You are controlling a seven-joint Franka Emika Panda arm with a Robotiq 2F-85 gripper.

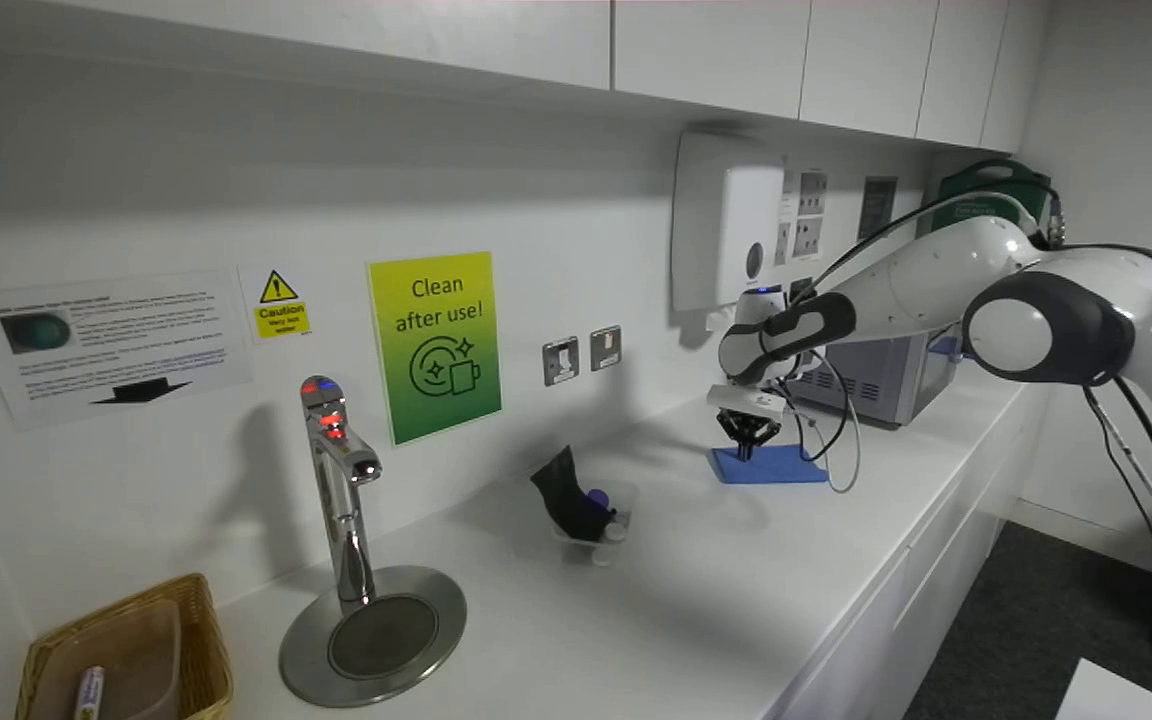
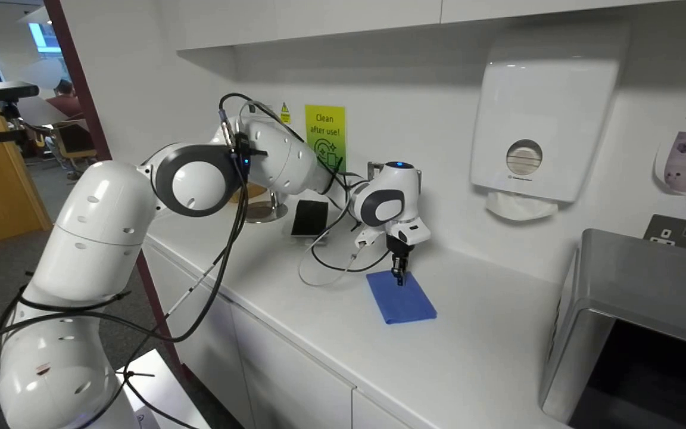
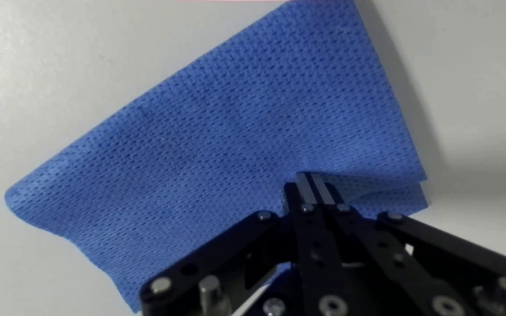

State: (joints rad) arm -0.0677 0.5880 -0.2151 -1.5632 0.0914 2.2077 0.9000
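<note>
Closed claw (image 3: 309,177) touched a folded blue cloth (image 3: 209,149) flecked with dark dashes

Only the wrist view showed the cloth's lower layer peeping out beside the black fingers (image 3: 304,188). A tall chrome tap (image 1: 341,500) stood whole in an exterior view; in an exterior view too, a boxy grey microwave (image 2: 646,286) presented its dark front. The jointed white arm (image 2: 286,158) with dark grey bands rose beside the smooth white table (image 1: 676,610), bent over at its elbow and reached across, its wrist pointing straight down. The fingers were pressed together; whether any fabric was caught I couldn't make out. On the table between tap and microwave, the cloth's long axis ran diagonally, from the claw towards the front edge on the microwave's side.
</note>
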